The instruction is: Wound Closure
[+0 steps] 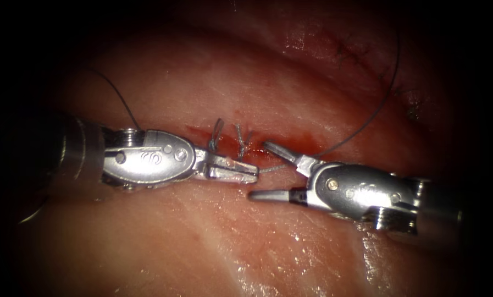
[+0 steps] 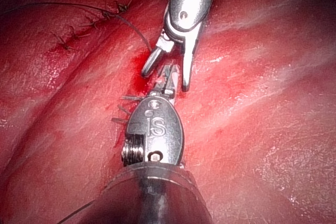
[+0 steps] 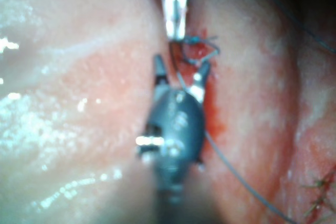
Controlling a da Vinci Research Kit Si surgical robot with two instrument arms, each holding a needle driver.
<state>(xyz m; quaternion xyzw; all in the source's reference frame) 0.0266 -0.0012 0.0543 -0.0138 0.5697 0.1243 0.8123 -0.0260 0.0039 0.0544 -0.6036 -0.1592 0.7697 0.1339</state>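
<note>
On the tissue [image 1: 202,231], the cut [image 1: 290,144] runs across the middle with red fluid along it. Two stitches with short cut ends [image 1: 230,140] stand just left of the fluid. My left tool [image 1: 251,171] comes in from the left, its jaws shut on a thin pale strand of thread [image 1: 273,168]. That strand runs right between the spread jaws of my right tool [image 1: 260,170], which is open and holds nothing. From there the thread [image 1: 367,122] arcs up to the right. The same grip shows close up in the left wrist view [image 2: 168,80].
An older stitched line [image 1: 361,52] lies on the tissue at the upper right. A second dark strand of thread [image 1: 120,99] rises from behind the left tool's wrist toward the upper left. Wet, shiny tissue [image 1: 290,258] lies in front of both tools.
</note>
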